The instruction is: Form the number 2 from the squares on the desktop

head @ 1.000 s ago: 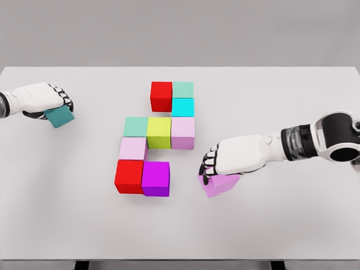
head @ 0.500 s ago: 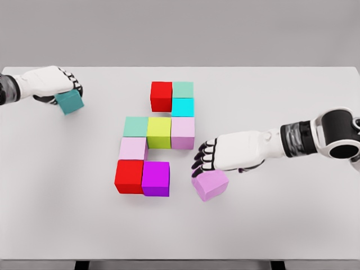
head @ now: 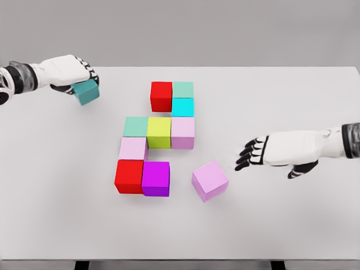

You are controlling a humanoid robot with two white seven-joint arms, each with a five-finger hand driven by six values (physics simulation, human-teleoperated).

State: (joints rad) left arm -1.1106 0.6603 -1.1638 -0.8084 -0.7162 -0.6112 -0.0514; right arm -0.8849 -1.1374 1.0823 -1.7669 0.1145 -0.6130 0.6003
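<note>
The left hand (head: 70, 72) grips a teal cube (head: 86, 91) above the table's (head: 292, 101) far left, and should carry it level to sit flush left of the top red cube (head: 161, 96). The teal cube is slightly turned, with no long axis. The right hand (head: 281, 153) hovers, fingers spread and empty, right of a skewed lilac cube (head: 210, 180).

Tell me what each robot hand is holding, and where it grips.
The left robot hand grips the teal cube from its top and far sides. The right robot hand is open, holding nothing.
</note>
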